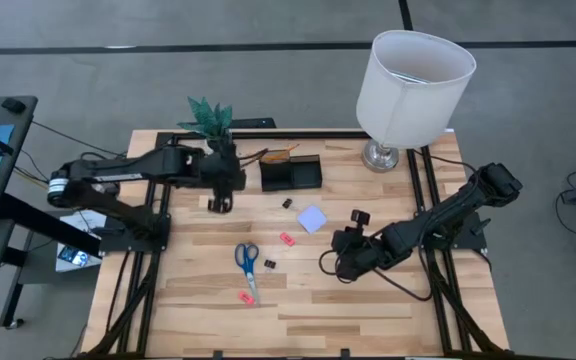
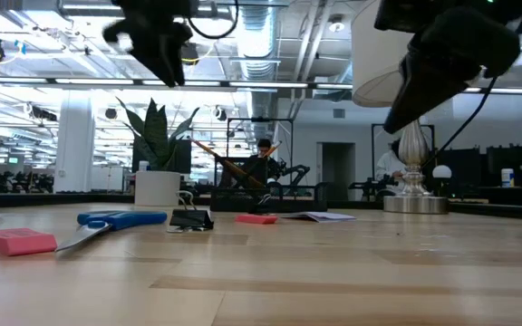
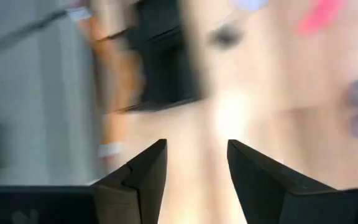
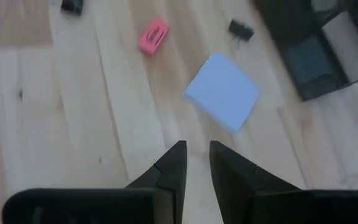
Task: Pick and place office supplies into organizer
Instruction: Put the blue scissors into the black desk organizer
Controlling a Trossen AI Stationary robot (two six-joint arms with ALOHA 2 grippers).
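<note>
- High view: the left gripper (image 1: 220, 203) hangs near the far edge of the tabletop (image 1: 298, 300), just beside the organizer (image 1: 290, 176), which stands at the far edge and holds an orange pencil (image 1: 280, 155). The right gripper (image 1: 336, 240) hovers toward the right edge, near the note pad (image 1: 312, 219). Scissors (image 1: 247, 262) lie toward the near left, with pink erasers (image 1: 287, 239) and small black clips (image 1: 288, 203) scattered mid-table. A lamp (image 1: 408, 85) stands at the far right corner, a plant (image 1: 208, 117) at the far edge.
- Low view: both arms hang above the tabletop, touching nothing. Scissors (image 2: 107, 222), an eraser (image 2: 18, 241) and a clip (image 2: 191, 219) lie on the wood; the pot (image 2: 157, 188) stands behind.
- Left wrist view: the fingers (image 3: 143, 171) stand well apart with nothing between them, over bare wood beside the blurred organizer (image 3: 163, 65).
- Right wrist view: the fingers (image 4: 173, 163) are nearly together, a narrow gap showing, and grip nothing. Ahead lie the note pad (image 4: 222, 92), an eraser (image 4: 153, 35) and a clip (image 4: 240, 28); the organizer (image 4: 319, 46) is beyond.
</note>
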